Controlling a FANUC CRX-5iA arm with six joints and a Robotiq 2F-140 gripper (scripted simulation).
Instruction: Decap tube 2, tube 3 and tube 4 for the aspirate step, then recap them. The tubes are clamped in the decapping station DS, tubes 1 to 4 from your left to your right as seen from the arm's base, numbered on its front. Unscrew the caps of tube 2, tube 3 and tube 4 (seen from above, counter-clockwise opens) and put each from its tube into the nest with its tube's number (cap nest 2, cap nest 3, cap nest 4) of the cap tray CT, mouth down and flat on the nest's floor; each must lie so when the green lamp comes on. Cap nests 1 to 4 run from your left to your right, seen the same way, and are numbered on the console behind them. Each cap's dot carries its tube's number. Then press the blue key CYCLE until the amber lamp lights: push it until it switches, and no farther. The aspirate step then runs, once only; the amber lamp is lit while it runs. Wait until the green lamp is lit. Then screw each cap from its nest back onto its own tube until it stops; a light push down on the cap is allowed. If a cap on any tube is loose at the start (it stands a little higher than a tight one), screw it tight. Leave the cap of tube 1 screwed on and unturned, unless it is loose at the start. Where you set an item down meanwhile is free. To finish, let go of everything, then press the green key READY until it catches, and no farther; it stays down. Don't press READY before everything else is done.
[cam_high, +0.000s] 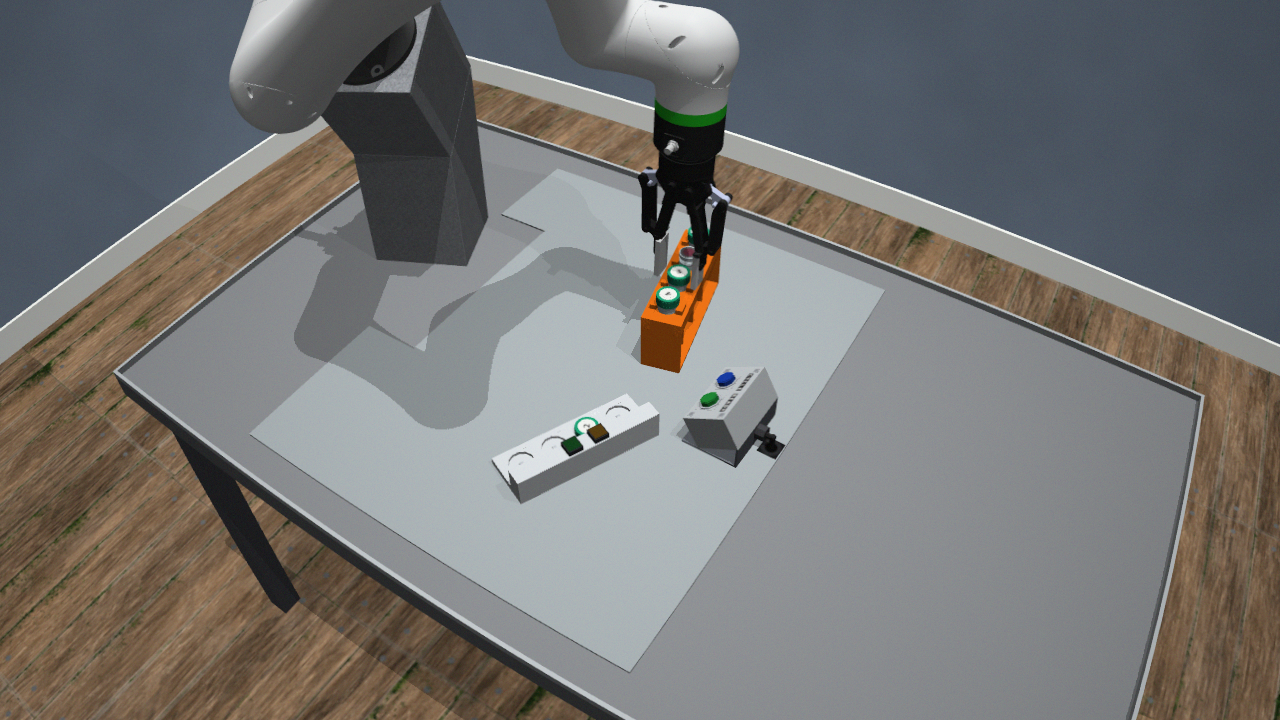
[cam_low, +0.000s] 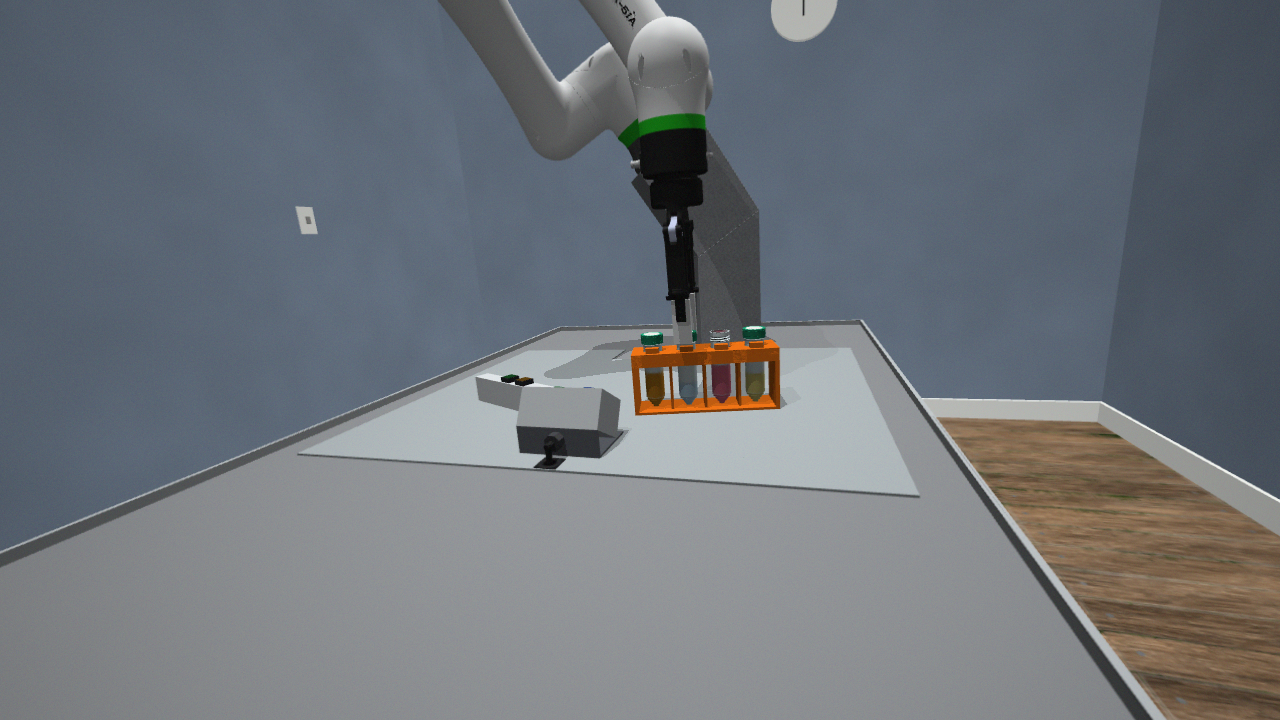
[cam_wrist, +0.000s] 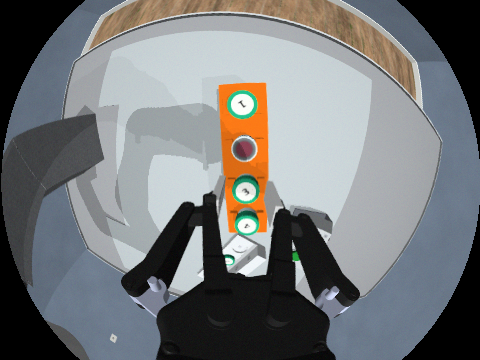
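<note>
1. While the arm reaches down from above, the gripper (cam_high: 684, 253) stands over the orange decapping station DS (cam_high: 666, 344) near the middle of the bench (cam_high: 984, 501).
2. Its fingers are partly apart and grip nothing; in the top view one hangs on either side of the row of tubes, about level with tube 3.
3. In the exterior view one finger (cam_low: 682, 315) covers most of the cap of tube 3 (cam_high: 677, 274), which is on its tube.
4. Whether the pads touch that cap cannot be told.
5. Tube 2 (cam_wrist: 244, 150) stands open, with magenta liquid showing in its mouth.
6. Tube 1 (cam_wrist: 242, 104) and tube 4 (cam_wrist: 247, 223) carry their green caps.
7. The cap of tube 2 (cam_high: 585, 424) lies in cap nest 2 of the cap tray CT (cam_high: 537, 479), well apart from the station.
8. Beside that nest, the console's two square lamps (cam_high: 583, 440) look dark.
9. Just beside the tray stands the grey key box (cam_high: 729, 434), with the blue key CYCLE (cam_high: 725, 378) and the green key READY (cam_high: 709, 399) on top.
</note>
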